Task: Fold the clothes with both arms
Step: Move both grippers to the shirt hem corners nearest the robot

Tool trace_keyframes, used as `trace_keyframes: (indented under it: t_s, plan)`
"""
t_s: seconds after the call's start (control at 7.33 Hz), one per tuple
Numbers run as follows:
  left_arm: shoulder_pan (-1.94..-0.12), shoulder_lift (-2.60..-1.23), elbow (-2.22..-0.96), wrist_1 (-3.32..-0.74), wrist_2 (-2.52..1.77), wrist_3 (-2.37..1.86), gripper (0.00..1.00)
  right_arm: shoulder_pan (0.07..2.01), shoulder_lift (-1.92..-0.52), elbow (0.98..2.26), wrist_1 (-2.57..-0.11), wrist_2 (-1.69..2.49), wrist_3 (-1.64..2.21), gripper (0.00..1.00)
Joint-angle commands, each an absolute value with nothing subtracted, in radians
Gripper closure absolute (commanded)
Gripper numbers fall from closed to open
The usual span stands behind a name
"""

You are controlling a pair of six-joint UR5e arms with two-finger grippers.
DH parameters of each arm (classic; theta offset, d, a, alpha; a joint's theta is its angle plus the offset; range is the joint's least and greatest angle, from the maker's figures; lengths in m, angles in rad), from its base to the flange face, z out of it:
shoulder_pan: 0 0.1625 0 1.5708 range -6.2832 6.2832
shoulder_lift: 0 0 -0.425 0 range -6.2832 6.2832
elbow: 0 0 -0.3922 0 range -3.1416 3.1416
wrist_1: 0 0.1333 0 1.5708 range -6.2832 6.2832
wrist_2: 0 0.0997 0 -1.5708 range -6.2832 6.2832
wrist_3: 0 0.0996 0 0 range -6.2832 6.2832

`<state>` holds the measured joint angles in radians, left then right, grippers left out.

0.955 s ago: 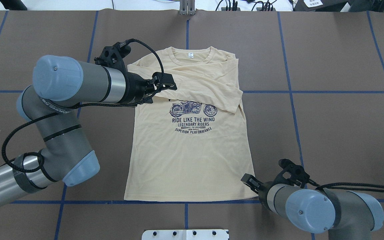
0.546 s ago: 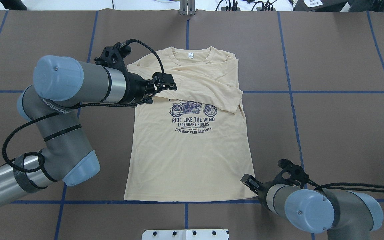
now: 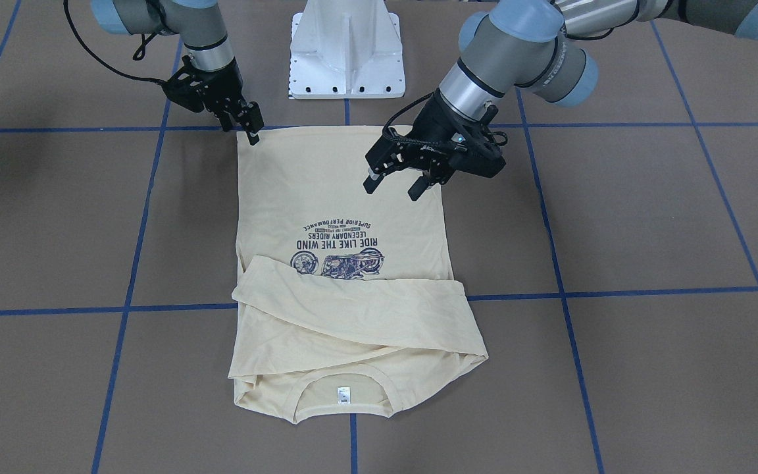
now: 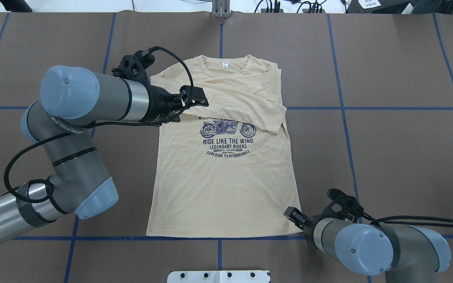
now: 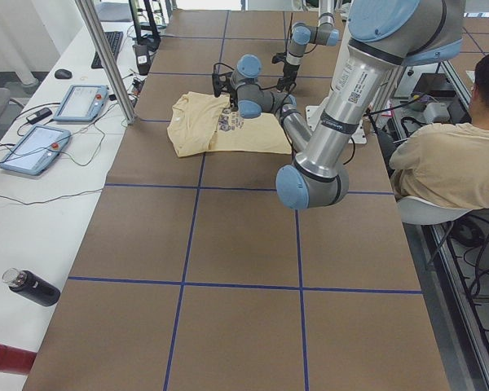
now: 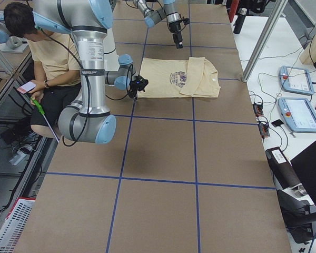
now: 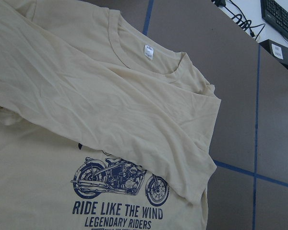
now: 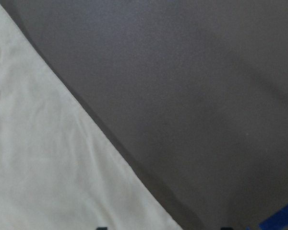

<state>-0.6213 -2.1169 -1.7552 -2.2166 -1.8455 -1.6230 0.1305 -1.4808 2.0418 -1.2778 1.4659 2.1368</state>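
The T-shirt (image 4: 222, 184) lies flat, print up, approx. mid-table btw. the left and right ends. Its long axis runs from the robot-side edge to the far edge: hem (image 4: 222, 232) toward the robot, collar (image 4: 225, 67) w/ the white neck label (image 4: 224, 65) away from the robot. Both sleeves are folded in across the chest. The upper sleeve (image 4: 246, 106) covers the top of the motorcycle print (image 4: 228, 135).

Right gripper (image 3: 242, 131): low, at the hem corner on the robot's right. Its jaws are spread. The wrist cam shows the two tips apart w/ the cloth corner lying flat btw. them, so nothing is pinched yet. Whether the tips touch the cloth I cannot tell.

Left gripper (image 3: 391, 191): also spread and empty. It hangs above the shirt, over the shoulder/sleeve area on the robot's left, i.e. the half nearer the far edge. It does not touch the cloth.

The relation that matters, in my judgement: the next fold is probably hem to collar, along the long axis, and it needs both hem corners. The right arm is at its corner. The other hem corner (image 4: 150, 232) has no gripper near it. The left gripper is well apart from it, and the corner lies back from that gripper, toward the robot-side edge. So the left arm has to travel, and the right one only to close.
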Motion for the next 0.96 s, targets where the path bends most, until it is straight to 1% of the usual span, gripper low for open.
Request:
trace_keyframes:
  t_s: [0.0,0.14,0.27,0.41,0.55,0.82]
  plan:
    - [-0.621,-2.117,-1.755,-2.217,-1.845,-1.623,0.02,0.130,-1.480,2.042,-1.278,1.466,2.137,0.43]
    - [-0.621,-2.117,-1.755,-2.217,-1.845,-1.623,0.02,0.130,-1.480,2.040,-1.278,1.465,2.137,0.47]
    - [-0.621,-2.117,-1.755,-2.217,-1.845,-1.623,0.02,0.130,-1.480,2.040,-1.278,1.465,2.138,0.61]
    - [-0.621,-2.115,-1.755,-2.217,-1.845,-1.623,0.02,0.130,-1.480,2.043,-1.278,1.465,2.143,0.97]
    - [-0.621,-2.117,-1.755,-2.217,-1.845,-1.623,0.02,0.132,-1.480,2.046,-1.278,1.466,2.141,1.00]
    - [-0.617,-2.114,-1.753,-2.211,-1.842,-1.628,0.02,0.137,-1.491,2.074,-1.278,1.471,2.140,1.00]
